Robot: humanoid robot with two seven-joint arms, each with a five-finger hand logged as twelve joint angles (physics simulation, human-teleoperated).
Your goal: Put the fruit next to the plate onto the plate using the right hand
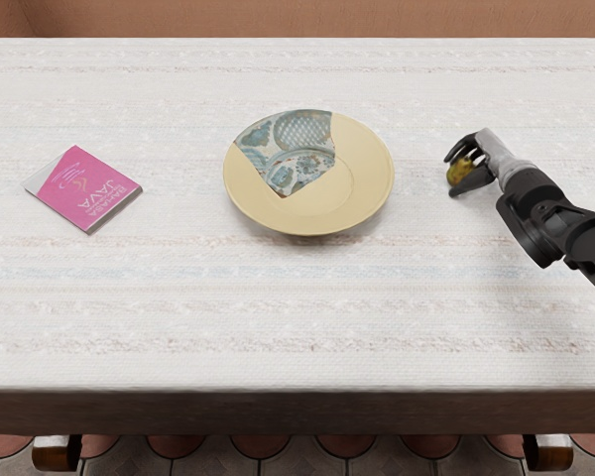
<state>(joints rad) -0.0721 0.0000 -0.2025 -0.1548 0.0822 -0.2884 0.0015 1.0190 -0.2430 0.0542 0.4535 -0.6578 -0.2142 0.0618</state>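
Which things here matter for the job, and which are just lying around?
For the job: right hand, the yellow-green fruit it grasps, plate.
Lying about: pink packet marked Java, left of the plate on the table.

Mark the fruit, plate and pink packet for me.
fruit (460,172): head view, its visible yellow-green skin.
plate (367,184): head view, plain tan right side.
pink packet (82,187): head view, middle of cover.

A small yellow-green fruit (459,172), gripped by the right robot hand (474,157), is right of the tan, blue-patterned plate (362,188).
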